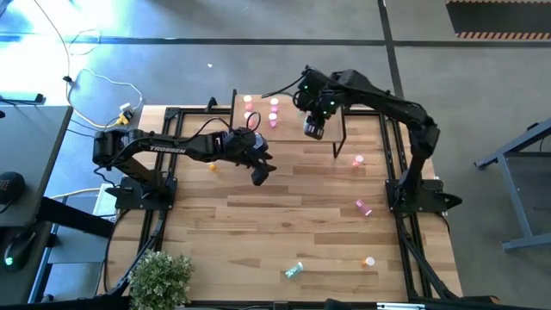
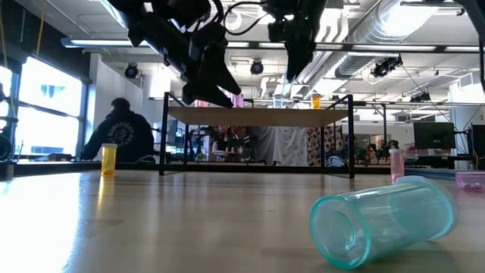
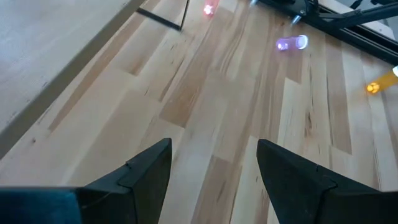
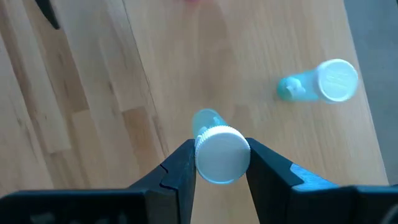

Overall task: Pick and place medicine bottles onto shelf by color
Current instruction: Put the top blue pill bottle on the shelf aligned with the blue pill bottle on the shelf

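My right gripper [image 4: 221,163] is shut on a pale teal bottle with a white cap [image 4: 219,149], above the light-wood shelf [image 1: 293,129]. It also shows in the high view [image 1: 312,129]. A second teal bottle [image 4: 317,82] stands upright on the shelf board. Several pink bottles [image 1: 274,103] stand at the shelf's left part. My left gripper [image 1: 258,176] is open and empty over the table, in front of the shelf, and also shows in the left wrist view [image 3: 214,174]. My right gripper pinches the teal bottle between its two fingers at the white cap [image 4: 221,155], one finger on each side. The fingers come from above, pointing down. The bottle stands upright in the hold, its body [image 4: 206,119] below the fingers, over the shelf board.
Loose bottles are on the table: an orange one [image 1: 212,166] at the left, a pink one [image 1: 358,159] and a lying pink one [image 1: 363,207] at the right, and an orange one [image 1: 369,261] and a lying teal one [image 1: 294,270] near the front edge. A potted plant [image 1: 159,277] stands at the front left.
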